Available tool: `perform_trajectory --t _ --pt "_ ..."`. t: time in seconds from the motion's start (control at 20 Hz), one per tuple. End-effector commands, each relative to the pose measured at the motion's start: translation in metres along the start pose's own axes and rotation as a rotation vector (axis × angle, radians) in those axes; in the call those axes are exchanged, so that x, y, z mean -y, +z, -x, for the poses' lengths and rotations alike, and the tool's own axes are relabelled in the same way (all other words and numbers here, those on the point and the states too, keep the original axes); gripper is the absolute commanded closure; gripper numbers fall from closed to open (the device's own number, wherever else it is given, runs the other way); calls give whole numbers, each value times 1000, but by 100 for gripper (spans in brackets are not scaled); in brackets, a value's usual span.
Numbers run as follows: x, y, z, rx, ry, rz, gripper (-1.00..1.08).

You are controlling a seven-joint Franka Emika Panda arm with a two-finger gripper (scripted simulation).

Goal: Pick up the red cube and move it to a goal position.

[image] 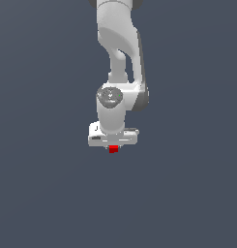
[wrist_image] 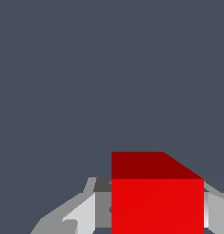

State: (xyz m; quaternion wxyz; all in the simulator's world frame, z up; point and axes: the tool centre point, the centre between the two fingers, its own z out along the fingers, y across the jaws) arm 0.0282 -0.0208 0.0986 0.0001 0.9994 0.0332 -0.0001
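The red cube (image: 113, 149) is a tiny bright red block that peeks out just below the white gripper (image: 113, 147) in the middle of the exterior view. In the wrist view the red cube (wrist_image: 157, 201) fills the space between the two grey fingers (wrist_image: 102, 208), which press against its sides. The gripper is shut on the cube. The white arm rises above the gripper and the fingers hardly show in the exterior view. I cannot tell whether the cube rests on the surface or hangs above it.
A plain dark grey-blue surface (image: 42, 193) fills both views around the arm. No other object and no goal marker shows.
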Motion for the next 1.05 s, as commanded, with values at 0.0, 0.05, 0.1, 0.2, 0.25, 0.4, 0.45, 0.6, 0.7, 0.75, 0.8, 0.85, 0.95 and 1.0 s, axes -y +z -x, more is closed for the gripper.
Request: perform_trajectory --t 0.0,0.05,0.1,0.2,0.25,0.4,0.45,0.6,0.7,0.75,0.8,0.85,0.95,1.0 --pt "3 -9 -15 0 0 0 108" --pt "4 -13 -21 0 0 0 108" --pt "5 -16 -26 0 0 0 108" --pt "7 -21 -36 0 0 0 108" --pt "8 -23 -40 0 0 0 108" --pt "10 -29 -51 0 0 0 108" --pt "10 -30 -54 0 0 0 108" --pt "11 -34 -61 0 0 0 108" --pt "12 -36 -64 0 0 0 108" --pt "12 -36 -66 0 0 0 108" --pt "12 -37 -67 0 0 0 108" --pt "12 -37 -67 0 0 0 108" --pt "12 -38 -68 0 0 0 108" --pt "12 -38 -69 0 0 0 108"
